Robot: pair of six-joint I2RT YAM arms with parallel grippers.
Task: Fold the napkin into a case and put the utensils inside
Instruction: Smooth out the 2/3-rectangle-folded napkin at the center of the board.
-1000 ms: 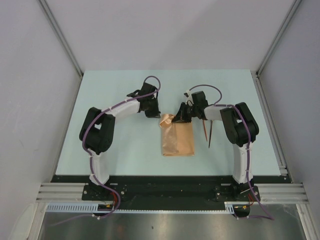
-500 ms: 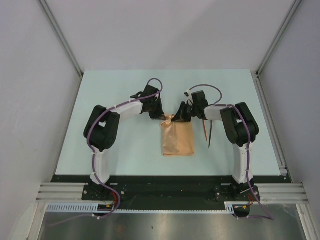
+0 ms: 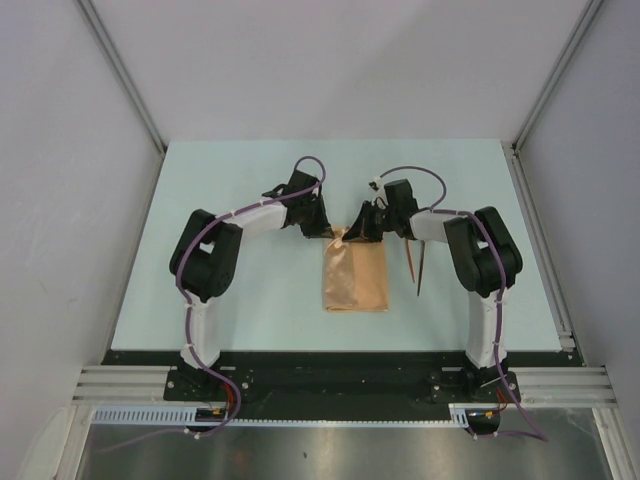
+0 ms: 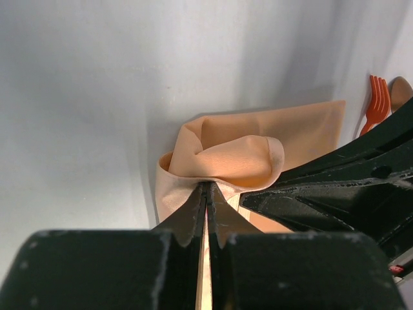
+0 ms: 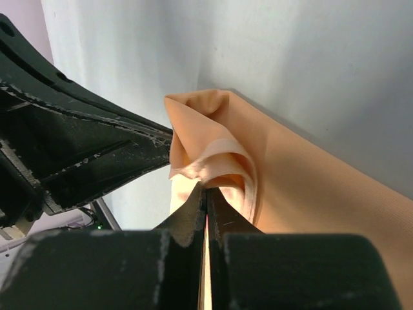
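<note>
The peach-orange napkin (image 3: 355, 277) lies folded into a long rectangle at the table's middle. Its far end is bunched and lifted. My left gripper (image 3: 327, 233) is shut on the far left corner fold of the napkin (image 4: 239, 155). My right gripper (image 3: 362, 232) is shut on the far right fold of the napkin (image 5: 310, 187). The two grippers nearly touch each other. The utensils (image 3: 417, 262) lie side by side on the table just right of the napkin. In the left wrist view they show as an orange-red fork (image 4: 377, 97) and a brown spoon (image 4: 403, 90).
The pale table (image 3: 250, 300) is bounded by grey walls at the back and on both sides. Each gripper's black body fills part of the other's wrist view: the right one (image 4: 335, 187) and the left one (image 5: 84, 155).
My left gripper has moved right and down with the napkin's far left corner already held in it. My right gripper has kept its hold on the far right fold.
</note>
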